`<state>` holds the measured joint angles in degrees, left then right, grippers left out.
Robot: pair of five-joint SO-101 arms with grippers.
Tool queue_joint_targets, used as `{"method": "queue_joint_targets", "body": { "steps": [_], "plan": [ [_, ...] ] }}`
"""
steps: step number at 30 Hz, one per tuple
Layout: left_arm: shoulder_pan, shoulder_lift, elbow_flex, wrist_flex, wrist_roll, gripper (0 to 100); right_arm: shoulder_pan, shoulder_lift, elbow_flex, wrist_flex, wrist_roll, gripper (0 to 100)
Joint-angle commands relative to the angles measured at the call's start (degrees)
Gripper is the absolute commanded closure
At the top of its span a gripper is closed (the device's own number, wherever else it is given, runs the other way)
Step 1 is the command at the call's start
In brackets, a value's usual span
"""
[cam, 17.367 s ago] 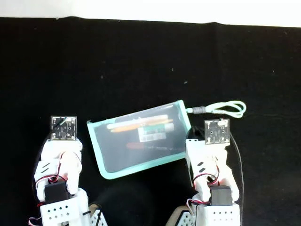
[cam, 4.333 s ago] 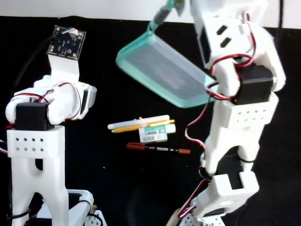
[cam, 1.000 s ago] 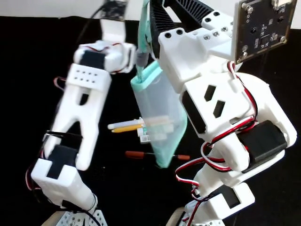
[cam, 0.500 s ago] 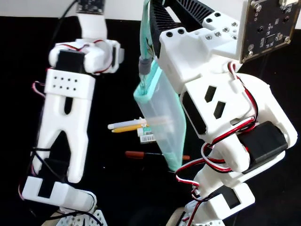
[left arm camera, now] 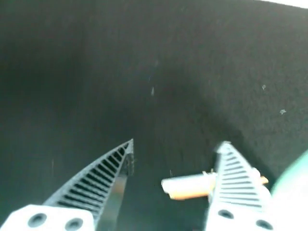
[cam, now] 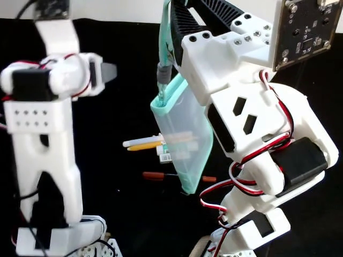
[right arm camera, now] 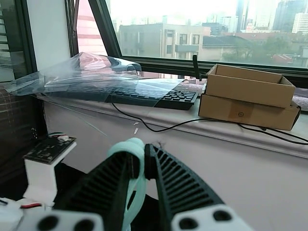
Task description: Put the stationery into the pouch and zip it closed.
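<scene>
High view: a teal-edged, see-through pouch [cam: 182,134] is seen hanging tilted above the black surface [cam: 118,43], one corner pointing down. It is suspended by its pale green cord [cam: 165,21], which runs up from the grey zip pull [cam: 162,72] at the pouch's upper end. The cord is clamped in the jaws of the right arm [cam: 252,123], directly above the pouch. In the right wrist view the cord's loop [right arm camera: 126,149] is pinched between the two black jaws, which are drawn nearly together on it.

The stationery is laid on the surface beneath the pouch and is partly seen through it. A white pen [cam: 142,142] and a yellow pencil [cam: 142,146] lie side by side, their ends sticking out left of the pouch. A small labelled block [cam: 167,156] sits just below them at the pouch's edge. An orange pen [cam: 161,175] lies lower, crossed by the pouch's bottom corner. Whether the pouch touches any of them cannot be told.

The left arm [cam: 40,123] is raised well to the left of the pouch, its jaws spread wide with nothing held. In the left wrist view the pen and pencil ends [left arm camera: 185,186] are seen between those jaws, close to the pouch's edge.
</scene>
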<state>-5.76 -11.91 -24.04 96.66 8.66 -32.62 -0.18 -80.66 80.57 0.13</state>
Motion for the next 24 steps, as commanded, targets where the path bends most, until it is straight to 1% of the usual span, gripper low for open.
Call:
{"method": "queue_joint_targets", "body": {
  "steps": [1,4,7,16,22,24],
  "plan": [
    [-0.5,-5.2,-1.8,3.8,9.3,66,0.5,-2.0,-1.4,-0.6,-0.5,99.1],
    [-0.3,-7.8,-0.4,3.8,14.4,65,0.5,-2.0,-1.4,-0.6,-0.5,99.1],
    [-0.3,-9.7,2.2,3.8,16.6,66,0.5,-2.0,-1.4,-0.6,-0.5,99.1],
    [-0.2,-16.4,13.1,3.9,17.0,66,0.6,-1.5,-1.4,-0.6,-0.5,99.1],
    [0.0,-22.0,14.5,3.9,17.1,69,0.7,-1.5,-0.9,-0.5,-0.5,99.1],
    [1.5,-24.1,14.5,3.9,17.1,69,0.7,-1.5,-0.9,-0.5,-0.5,99.1]
  ]
}}
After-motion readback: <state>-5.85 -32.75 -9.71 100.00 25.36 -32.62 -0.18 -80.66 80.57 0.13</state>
